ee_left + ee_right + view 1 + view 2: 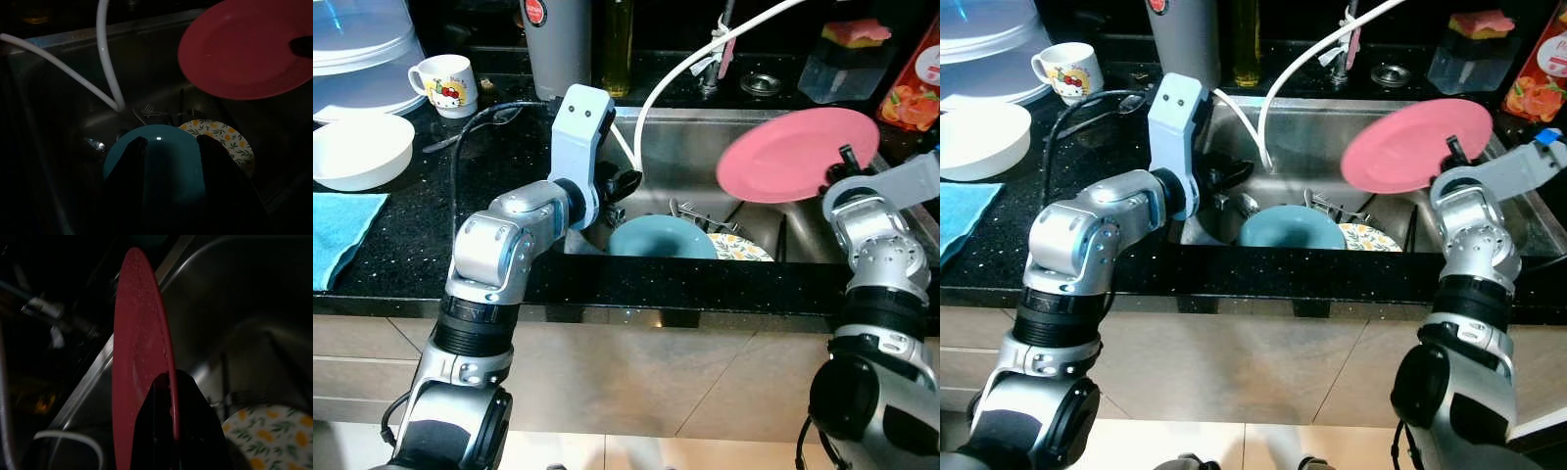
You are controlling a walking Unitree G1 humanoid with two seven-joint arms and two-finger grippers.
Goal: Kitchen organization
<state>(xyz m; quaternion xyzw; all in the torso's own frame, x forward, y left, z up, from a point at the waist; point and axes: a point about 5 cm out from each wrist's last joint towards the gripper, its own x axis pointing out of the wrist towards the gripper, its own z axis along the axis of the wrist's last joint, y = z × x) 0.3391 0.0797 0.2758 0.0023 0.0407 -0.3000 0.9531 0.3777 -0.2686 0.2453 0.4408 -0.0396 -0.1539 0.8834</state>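
Observation:
A pink plate (795,153) hangs tilted above the right part of the steel sink (685,147), and my right gripper (165,382) is shut on its rim. In the sink lie an upturned teal bowl (661,238), a flowered plate (741,248) and some cutlery (151,111). My left gripper (168,142) reaches over the sink's left side, open, its two fingers hovering well above the sink, to the left of the teal bowl. A white hose (675,69) curves from the tap down into the sink.
On the black counter to the left stand a white bowl (357,147), a cartoon mug (445,85), a clear plastic cover (362,49) and a blue cloth (337,230). A grey cylinder (556,44), a bottle and a sponge holder (847,59) stand behind the sink.

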